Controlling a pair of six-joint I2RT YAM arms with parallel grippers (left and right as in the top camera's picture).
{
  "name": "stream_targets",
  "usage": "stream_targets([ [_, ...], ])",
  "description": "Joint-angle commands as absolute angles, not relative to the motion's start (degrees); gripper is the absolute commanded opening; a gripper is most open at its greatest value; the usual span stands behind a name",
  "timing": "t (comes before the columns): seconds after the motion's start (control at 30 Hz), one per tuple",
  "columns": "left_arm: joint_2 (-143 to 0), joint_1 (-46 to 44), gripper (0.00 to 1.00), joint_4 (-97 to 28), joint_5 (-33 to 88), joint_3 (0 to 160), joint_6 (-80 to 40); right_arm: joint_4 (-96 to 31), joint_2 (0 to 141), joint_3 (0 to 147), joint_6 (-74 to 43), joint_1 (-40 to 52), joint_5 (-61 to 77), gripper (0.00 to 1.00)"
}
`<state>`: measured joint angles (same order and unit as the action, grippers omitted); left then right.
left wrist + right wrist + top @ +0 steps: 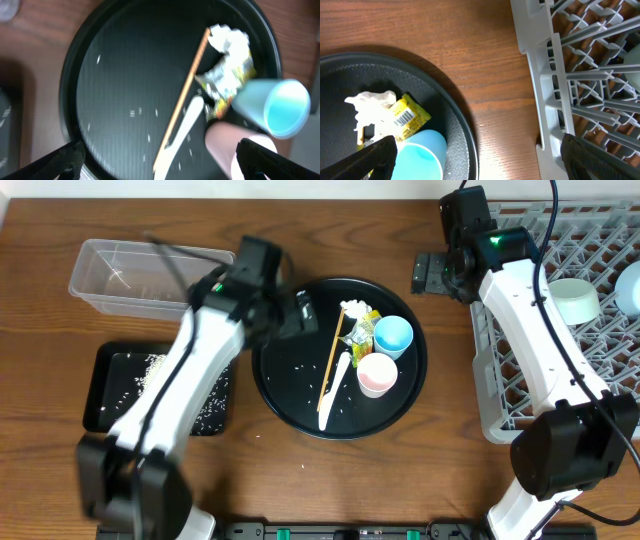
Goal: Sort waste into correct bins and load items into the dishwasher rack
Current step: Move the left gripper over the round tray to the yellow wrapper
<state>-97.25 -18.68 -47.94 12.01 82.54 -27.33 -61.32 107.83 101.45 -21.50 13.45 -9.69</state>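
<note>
On a round black tray lie a crumpled tissue, a yellow wrapper, a blue cup, a pink cup, a chopstick and a white knife. My left gripper hovers open over the tray's left part; its wrist view shows the chopstick, knife, wrapper and both cups ahead of the left gripper. My right gripper is open and empty above bare wood between tray and rack. The black bin holds rice.
The clear tub stands at the back left. A mint-white bowl and a light-blue bowl sit in the rack. Loose rice grains dot the black bin. The rack's wall is close on my right gripper's right.
</note>
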Motion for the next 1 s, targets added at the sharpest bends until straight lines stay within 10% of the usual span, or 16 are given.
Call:
stream_targets([
  [0.0,-103.6,-19.5,0.98,-46.7,9.6,87.2,-29.0,-61.3,106.1,102.3,-22.1,13.2,-10.1,0.99],
  [0.97,-121.5,-26.9,0.92,-32.8,15.6,88.4,-35.2,-61.3,106.1,102.3,-22.1,13.2,-10.1,0.99],
])
